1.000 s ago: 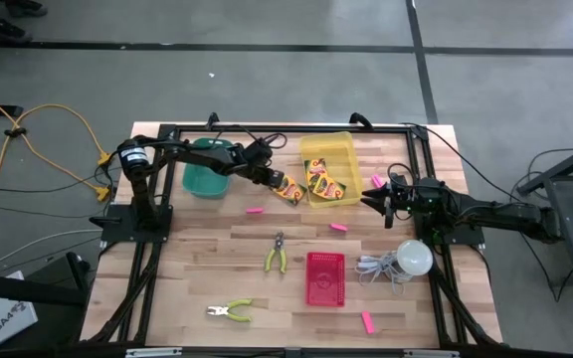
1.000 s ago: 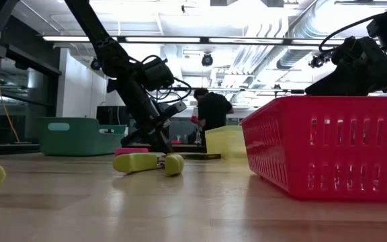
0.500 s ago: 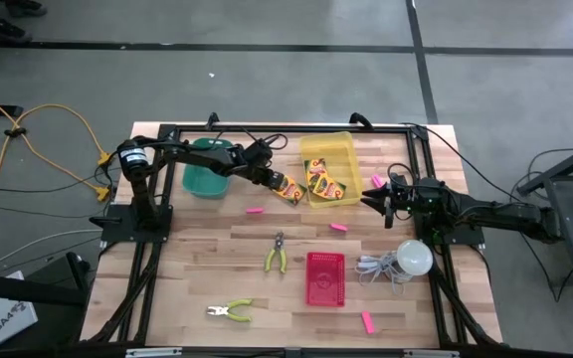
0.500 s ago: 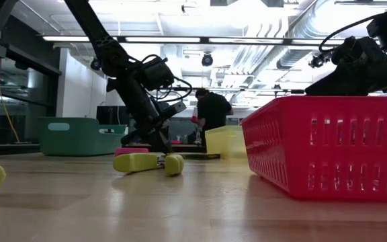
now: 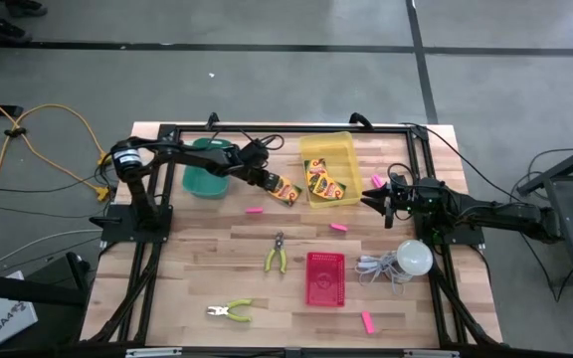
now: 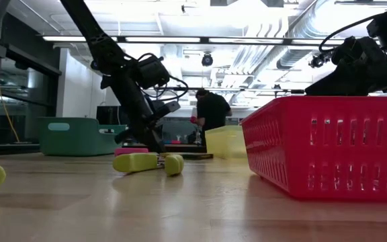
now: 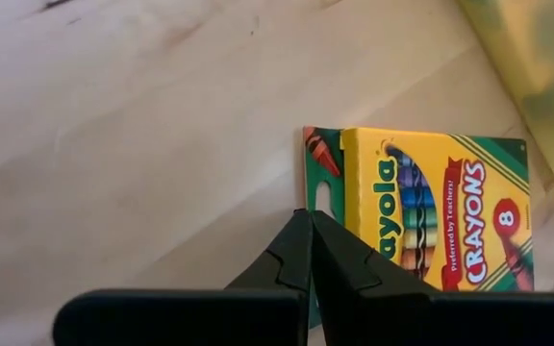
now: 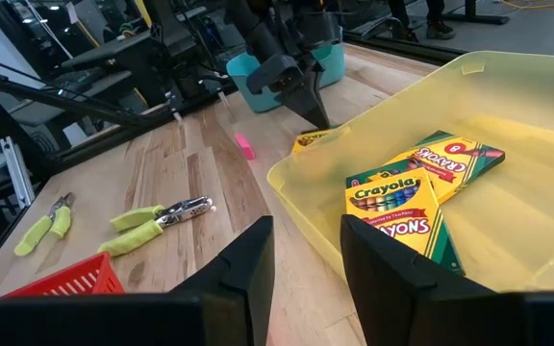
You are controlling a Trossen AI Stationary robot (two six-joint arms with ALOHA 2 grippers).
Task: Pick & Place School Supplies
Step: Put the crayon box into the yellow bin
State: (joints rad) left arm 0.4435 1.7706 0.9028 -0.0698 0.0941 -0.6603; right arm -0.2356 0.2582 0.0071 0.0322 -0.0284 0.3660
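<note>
Right now the left hand has its two dark fingers pressed shut, tips on the edge of a flat yellow-and-green cardboard crayon box. It holds the box by its hang-tab end. The box lies on the wooden counter, just beside the see-through yellow plastic bin. It looks light, stiff and thin, so pinching a side edge seems best. The right hand waits open near the bin.

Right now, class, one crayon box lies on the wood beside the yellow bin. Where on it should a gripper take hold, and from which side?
The crayon box lies flat, face up, beside the yellow bin. Probably best is to come from above and pinch across its narrow width, along the long edges. The left gripper, fingers together, is at the hang-tab end.
</note>
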